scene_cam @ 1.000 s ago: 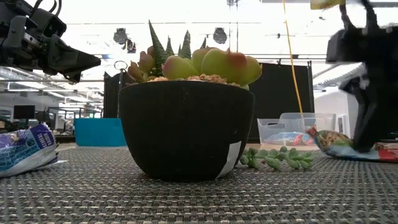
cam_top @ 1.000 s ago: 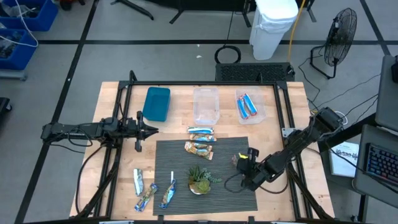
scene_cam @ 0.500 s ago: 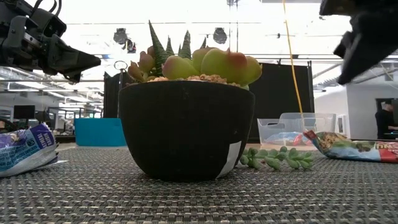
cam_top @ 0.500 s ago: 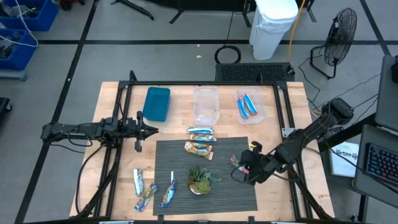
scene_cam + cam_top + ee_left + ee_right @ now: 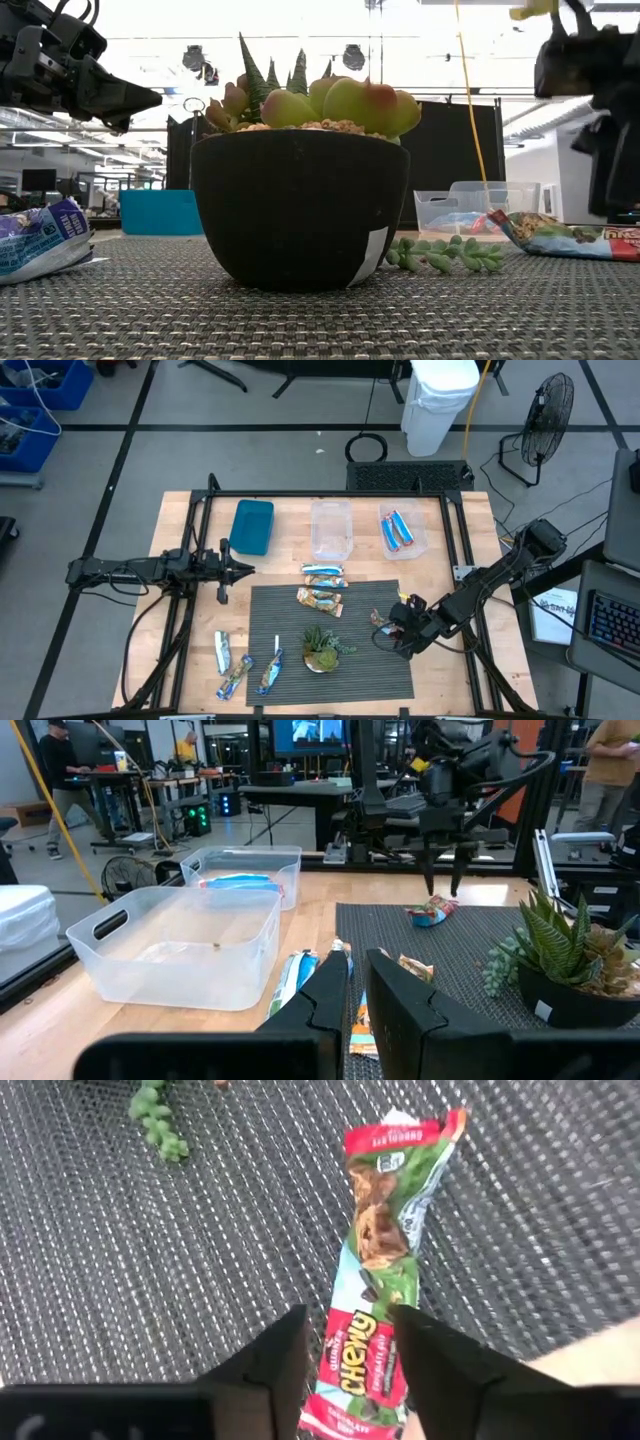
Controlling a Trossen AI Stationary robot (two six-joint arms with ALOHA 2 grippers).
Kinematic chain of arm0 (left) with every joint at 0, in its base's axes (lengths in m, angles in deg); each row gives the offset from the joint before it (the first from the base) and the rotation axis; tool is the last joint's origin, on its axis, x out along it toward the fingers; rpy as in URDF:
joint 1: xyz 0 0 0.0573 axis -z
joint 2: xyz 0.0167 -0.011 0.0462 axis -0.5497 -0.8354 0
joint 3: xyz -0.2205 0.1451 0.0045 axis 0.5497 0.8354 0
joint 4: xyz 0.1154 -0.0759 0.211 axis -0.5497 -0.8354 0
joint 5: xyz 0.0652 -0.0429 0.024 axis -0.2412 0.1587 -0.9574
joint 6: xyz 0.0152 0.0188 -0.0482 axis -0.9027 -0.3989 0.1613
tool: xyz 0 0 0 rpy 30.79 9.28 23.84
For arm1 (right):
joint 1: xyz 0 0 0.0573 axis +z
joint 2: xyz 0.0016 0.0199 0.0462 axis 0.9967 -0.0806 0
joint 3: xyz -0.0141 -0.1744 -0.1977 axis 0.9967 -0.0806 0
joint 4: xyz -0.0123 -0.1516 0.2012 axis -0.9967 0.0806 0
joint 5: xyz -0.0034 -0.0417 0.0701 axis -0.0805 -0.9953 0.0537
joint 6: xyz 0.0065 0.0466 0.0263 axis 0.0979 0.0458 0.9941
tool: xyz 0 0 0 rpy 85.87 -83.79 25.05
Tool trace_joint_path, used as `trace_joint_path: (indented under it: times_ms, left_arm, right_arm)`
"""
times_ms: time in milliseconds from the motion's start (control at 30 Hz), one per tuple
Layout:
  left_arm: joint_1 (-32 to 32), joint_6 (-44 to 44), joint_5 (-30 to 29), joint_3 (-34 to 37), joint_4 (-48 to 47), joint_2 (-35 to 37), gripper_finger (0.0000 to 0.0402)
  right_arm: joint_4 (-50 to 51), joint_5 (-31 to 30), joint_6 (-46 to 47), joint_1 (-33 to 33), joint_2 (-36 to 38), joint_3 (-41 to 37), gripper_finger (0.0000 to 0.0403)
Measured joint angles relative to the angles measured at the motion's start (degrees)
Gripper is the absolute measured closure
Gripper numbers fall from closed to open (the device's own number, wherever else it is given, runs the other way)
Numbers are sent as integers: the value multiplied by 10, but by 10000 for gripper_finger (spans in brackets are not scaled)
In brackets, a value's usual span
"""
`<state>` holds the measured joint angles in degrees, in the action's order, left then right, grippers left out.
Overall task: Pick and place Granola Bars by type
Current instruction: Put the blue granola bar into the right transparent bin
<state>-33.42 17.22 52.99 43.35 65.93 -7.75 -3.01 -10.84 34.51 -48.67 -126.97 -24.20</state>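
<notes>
The plant [image 5: 320,650] sits on the dark mat [image 5: 290,680], and everything else can be placed from it. The right gripper [image 5: 405,628] hangs over the mat's edge on the right of the plant, above a red-and-green bar [image 5: 372,1270] that lies flat on the weave. In the right wrist view its two fingers [image 5: 275,1355] stand apart with the bar's red end between them, neither one clearly touching the wrapper; it seems to hover rather than grip, though the height is hard to judge. The left wrist view shows the same gripper pointing down just above that bar.

The left gripper [image 5: 243,569] waits off the mat, up and to the left of the plant, with its fingers a narrow gap apart.

Just behind the plant two tan bars [image 5: 320,599] lie on the mat's far edge, with a silvery-blue bar [image 5: 323,571] on the bare wood beyond them. To the plant's left, three blue bars [image 5: 240,665] lie at the mat's near-left corner. Further back stand a teal bin [image 5: 251,526], a clear bin [image 5: 332,530], and a second clear bin [image 5: 418,540] holding two blue-and-red bars [image 5: 397,530].
</notes>
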Motion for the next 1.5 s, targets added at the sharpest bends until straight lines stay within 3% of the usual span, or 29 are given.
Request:
trace_joint_path:
  times_ms: [367,567,700,933,1233,1500]
  left_arm:
    - [0,0,0,0,0,0,355]
    - [0,0,0,0,0,0,355]
    - [0,0,0,0,0,0,355]
    - [0,0,0,0,0,0,355]
    - [0,0,0,0,1,0,355]
    - [0,0,0,0,1,0,355]
  right_arm:
    - [-133,-2,27,0,1,-92,238]
    - [-157,0,24,0,0,-99,260]
    - [-157,0,8,0,0,-99,297]
    - [-162,-2,-66,0,1,-99,392]
    - [-222,-24,-178,0,26,-97,398]
    - [-261,-121,-360,0,136,-96,401]
